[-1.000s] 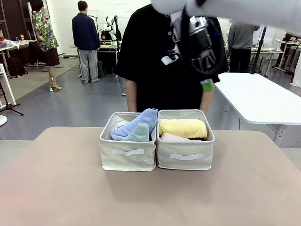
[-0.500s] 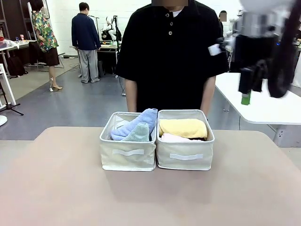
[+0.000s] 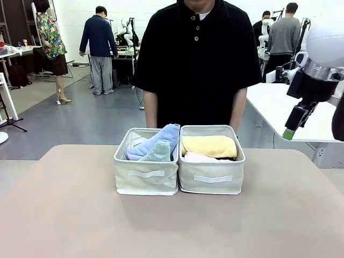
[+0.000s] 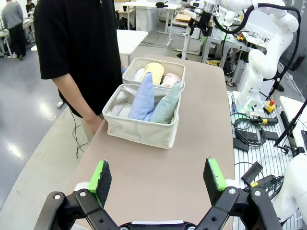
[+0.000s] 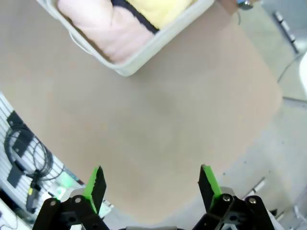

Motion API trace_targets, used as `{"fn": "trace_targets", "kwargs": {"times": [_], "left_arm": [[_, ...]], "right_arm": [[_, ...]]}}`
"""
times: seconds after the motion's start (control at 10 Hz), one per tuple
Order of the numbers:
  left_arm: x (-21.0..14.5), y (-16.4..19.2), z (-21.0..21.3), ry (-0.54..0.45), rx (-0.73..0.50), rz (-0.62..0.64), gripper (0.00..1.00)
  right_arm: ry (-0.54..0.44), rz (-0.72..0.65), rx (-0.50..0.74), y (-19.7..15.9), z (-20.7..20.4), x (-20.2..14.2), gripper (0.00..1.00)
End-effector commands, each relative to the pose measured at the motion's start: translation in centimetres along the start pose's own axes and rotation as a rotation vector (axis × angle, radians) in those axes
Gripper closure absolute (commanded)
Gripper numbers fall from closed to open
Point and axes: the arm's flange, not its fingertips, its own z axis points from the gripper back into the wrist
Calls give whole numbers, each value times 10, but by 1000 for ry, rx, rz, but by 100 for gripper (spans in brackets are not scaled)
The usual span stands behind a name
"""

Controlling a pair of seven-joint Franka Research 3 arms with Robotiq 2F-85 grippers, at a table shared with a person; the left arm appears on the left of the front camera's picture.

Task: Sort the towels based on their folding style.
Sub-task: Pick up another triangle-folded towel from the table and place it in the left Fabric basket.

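Note:
Two beige bins stand side by side mid-table. The left bin (image 3: pixel 145 174) holds a light-blue cone towel (image 3: pixel 158 140) and a sage-green cone towel (image 3: pixel 159 153). A yellow rolled towel (image 3: pixel 208 145) and a pink one (image 3: pixel 198 158) lie in the right bin (image 3: pixel 212 180). My right gripper (image 3: pixel 293 126) hangs open in the air at the far right, well off the bins. In its own view the right gripper (image 5: pixel 151 181) is open above bare table, with the pink towel (image 5: pixel 96 24) at the top. My left gripper (image 4: pixel 157 176) is open, back from the cones (image 4: pixel 142 98).
A person in a black shirt (image 3: pixel 196 59) stands right behind the bins, arms down at the far table edge. Bare beige table (image 3: pixel 172 226) spreads in front of and beside the bins. A white table (image 3: pixel 301 113) stands off to the right.
My right arm has swung from high in front of the person over to the right side and dropped lower. Bins and towels have not moved.

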Motion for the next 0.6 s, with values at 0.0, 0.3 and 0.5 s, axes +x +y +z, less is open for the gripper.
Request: {"fn": "trace_targets", "kwargs": {"times": [0.0, 0.3, 0.5], "left_arm": [[2, -1, 1, -3, 0, -4, 0], [2, -1, 1, -3, 0, -4, 0], [2, -1, 1, -3, 0, -4, 0]], "right_arm": [[0, 13, -21, 4, 5, -10, 0], [0, 13, -21, 4, 5, -10, 0], [0, 13, -21, 4, 5, -10, 0]]}}
